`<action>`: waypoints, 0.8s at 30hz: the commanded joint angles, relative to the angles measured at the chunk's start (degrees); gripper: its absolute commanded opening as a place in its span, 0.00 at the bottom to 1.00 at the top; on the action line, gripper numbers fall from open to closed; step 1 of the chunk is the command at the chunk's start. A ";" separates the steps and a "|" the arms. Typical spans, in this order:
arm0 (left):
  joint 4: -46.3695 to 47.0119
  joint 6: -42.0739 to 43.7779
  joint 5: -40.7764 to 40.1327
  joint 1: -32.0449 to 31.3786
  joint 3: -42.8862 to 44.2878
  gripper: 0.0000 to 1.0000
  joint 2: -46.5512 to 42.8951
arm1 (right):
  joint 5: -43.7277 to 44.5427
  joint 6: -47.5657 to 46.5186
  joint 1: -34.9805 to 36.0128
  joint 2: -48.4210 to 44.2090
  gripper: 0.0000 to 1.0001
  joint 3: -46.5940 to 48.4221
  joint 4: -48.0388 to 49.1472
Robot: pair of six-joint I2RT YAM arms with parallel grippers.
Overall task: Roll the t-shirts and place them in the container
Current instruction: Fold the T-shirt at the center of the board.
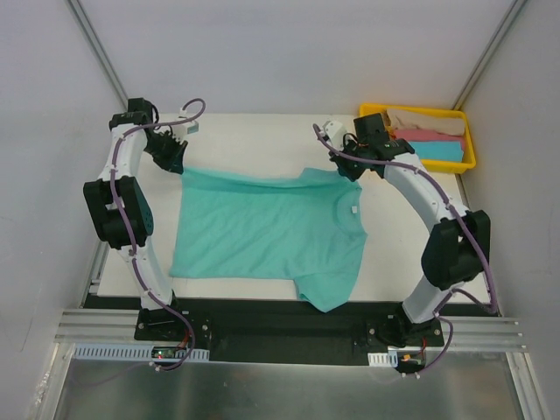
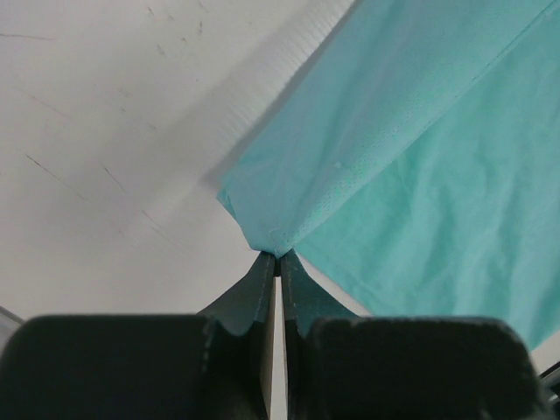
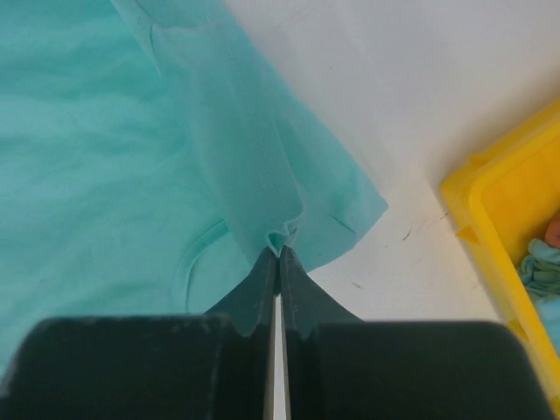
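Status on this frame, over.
Left gripper shut on far corner of teal cloth t-shirt, right gripper on its shoulder. Shirt spread open, unrolled. Yellow plastic tray off right, nothing obstructing.

Light: bright, even, diffuse.
Shadows: soft, beside teal t-shirt (image 2: pixel 420 175) on counter (image 2: pixel 114 149).
Focus: left claw (image 2: pixel 278 260), right claw (image 3: pixel 278 252) soft near lens.

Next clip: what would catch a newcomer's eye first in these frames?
A teal t-shirt lies spread across the middle of the white table. The left gripper and the right gripper each pinch a bunch of its far edge, one at either end. At the far right corner, a yellow tray holds the other shirts, tan, pink and blue.
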 commanded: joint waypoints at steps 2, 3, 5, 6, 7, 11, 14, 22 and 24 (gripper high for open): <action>-4.38 8.36 -0.34 0.46 -1.50 0.00 -3.89 | -2.65 -0.33 2.55 -7.74 0.01 -5.66 -4.55; -5.08 9.15 -0.34 0.20 -2.37 0.00 -3.80 | -2.73 -0.25 2.91 -8.45 0.01 -6.36 -4.82; -5.26 11.00 -1.21 0.28 -3.52 0.00 -3.98 | -2.73 -0.24 4.05 -10.03 0.01 -8.12 -5.17; -5.26 11.36 -1.48 0.28 -4.65 0.00 -3.98 | -2.73 -0.25 4.49 -10.65 0.01 -8.82 -5.26; -5.26 12.06 -1.83 0.37 -5.19 0.00 -3.98 | -2.82 -0.51 4.84 -11.09 0.01 -9.35 -5.52; -5.61 13.29 -3.14 0.28 -7.56 0.00 -4.06 | -2.56 -0.86 6.86 -12.94 0.01 -13.21 -5.78; -5.79 14.43 -4.29 0.28 -11.42 0.00 -4.68 | -2.56 -0.77 7.21 -13.38 0.01 -14.36 -5.78; -5.70 15.23 -8.33 0.63 -18.37 0.27 -6.79 | -7.29 -9.63 7.22 -13.20 0.19 -15.42 -16.01; -5.70 15.14 -8.16 0.98 -18.90 0.34 -8.10 | -9.23 -13.41 6.69 -13.73 0.38 -14.46 -20.09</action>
